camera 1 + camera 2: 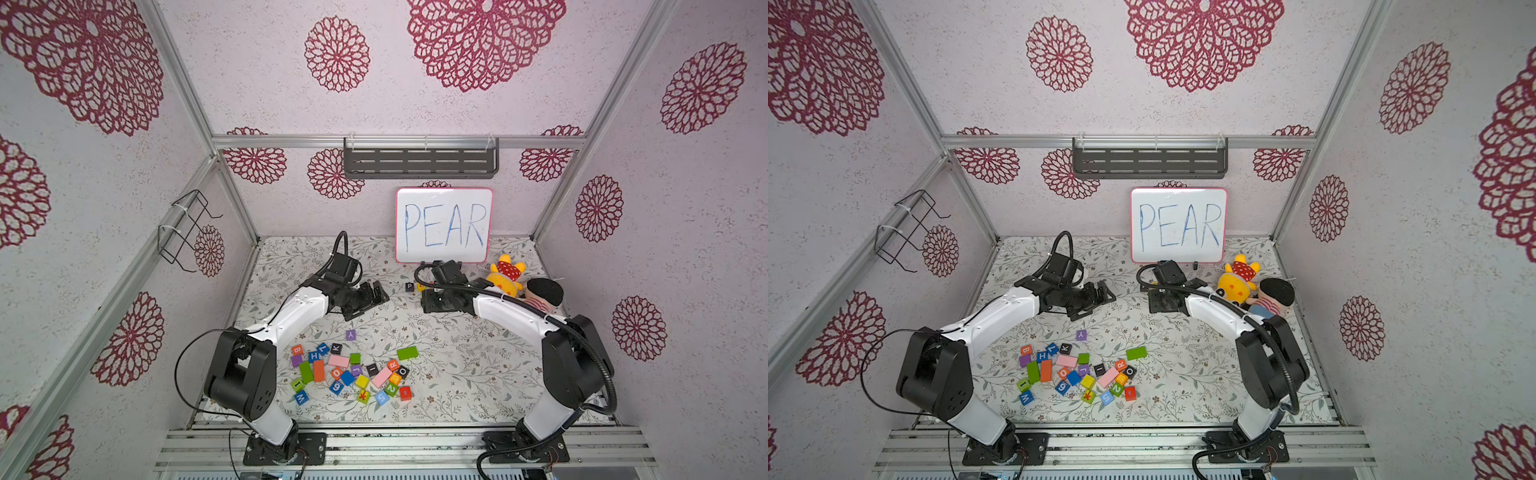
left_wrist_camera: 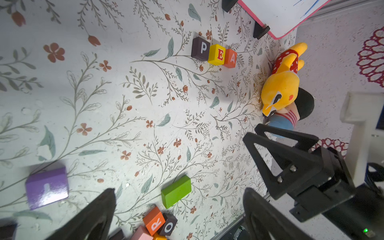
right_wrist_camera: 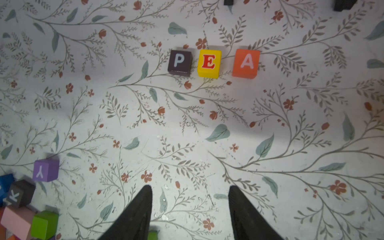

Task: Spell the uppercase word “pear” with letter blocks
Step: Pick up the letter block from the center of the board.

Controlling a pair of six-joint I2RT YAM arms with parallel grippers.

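Observation:
Three letter blocks stand in a row on the floral mat in front of the whiteboard: black P point(image 3: 180, 60), yellow E point(image 3: 209, 63) and orange-red A point(image 3: 246, 63), the A a little apart from the E. The left wrist view shows the same P point(image 2: 200, 48), E point(image 2: 217, 55) and A point(image 2: 231, 58). The orange-red R point(image 2: 154, 220) lies in the pile beside a black O, and shows in both top views point(image 1: 392, 365) point(image 1: 1120, 365). My right gripper point(image 3: 190, 188) hovers open and empty just short of the row. My left gripper point(image 2: 179, 190) is wide open, empty, above the mat.
A whiteboard point(image 1: 444, 224) reading PEAR stands in front of the back wall. A yellow plush point(image 1: 507, 276) and a doll point(image 1: 544, 293) lie at the back right. A pile of mixed blocks point(image 1: 349, 370) sits near the front, with a purple Y point(image 1: 351, 334) and a green block point(image 1: 407, 353) beside it.

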